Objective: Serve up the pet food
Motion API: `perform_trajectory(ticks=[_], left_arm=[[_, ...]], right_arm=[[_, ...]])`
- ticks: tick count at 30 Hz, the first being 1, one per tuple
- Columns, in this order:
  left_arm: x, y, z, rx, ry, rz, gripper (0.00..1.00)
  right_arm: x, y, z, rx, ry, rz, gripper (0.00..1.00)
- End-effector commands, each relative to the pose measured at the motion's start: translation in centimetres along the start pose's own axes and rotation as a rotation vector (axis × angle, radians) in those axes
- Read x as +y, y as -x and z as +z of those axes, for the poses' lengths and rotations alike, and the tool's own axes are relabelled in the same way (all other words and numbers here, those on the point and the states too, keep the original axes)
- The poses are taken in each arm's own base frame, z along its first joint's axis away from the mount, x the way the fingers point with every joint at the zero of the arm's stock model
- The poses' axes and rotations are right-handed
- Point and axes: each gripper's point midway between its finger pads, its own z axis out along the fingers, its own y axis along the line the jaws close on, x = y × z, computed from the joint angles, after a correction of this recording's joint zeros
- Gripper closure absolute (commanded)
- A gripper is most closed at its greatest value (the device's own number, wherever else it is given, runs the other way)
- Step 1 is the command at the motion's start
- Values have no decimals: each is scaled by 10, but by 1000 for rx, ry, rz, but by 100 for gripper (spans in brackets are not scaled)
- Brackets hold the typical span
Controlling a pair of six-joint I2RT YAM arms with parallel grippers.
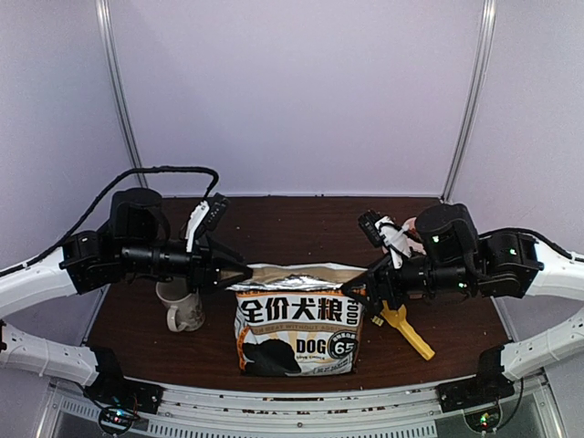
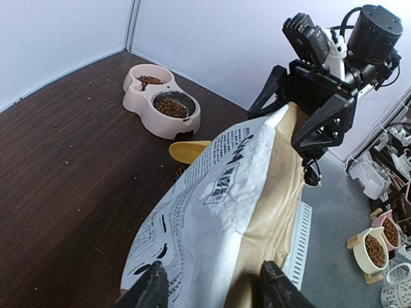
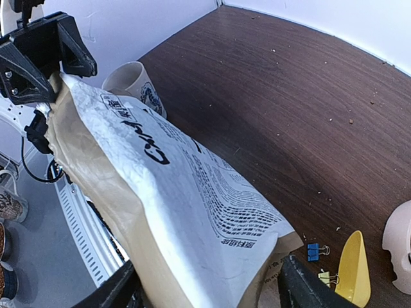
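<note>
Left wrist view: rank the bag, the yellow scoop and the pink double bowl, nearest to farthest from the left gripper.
1. bag, straddled by the left gripper
2. yellow scoop, just beyond the bag
3. pink double bowl, far back left
</note>
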Motion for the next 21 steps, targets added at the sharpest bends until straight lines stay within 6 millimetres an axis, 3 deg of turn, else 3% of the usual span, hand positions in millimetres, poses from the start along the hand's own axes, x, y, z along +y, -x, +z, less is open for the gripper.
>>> perform_trajectory(ticks=[1,6,10,16,21], left_arm=[[-2,-4,7,-13,-35,1,54],[2,-24,10,35,-36,-19,56],[2,-30,11,50,-37,-20,68],[0,-25,11,37,-45,-8,77],[-2,-24,12,41,-58,-3,83]], right_arm=[[-2,8,-6,-41,7,26,28],[12,19,-23,-66,80,-7,19],[27,33,-42,-100,194,-26,10],[15,56,-53,-129,276,22,8],[4,55,-40,-78,305,41,11]])
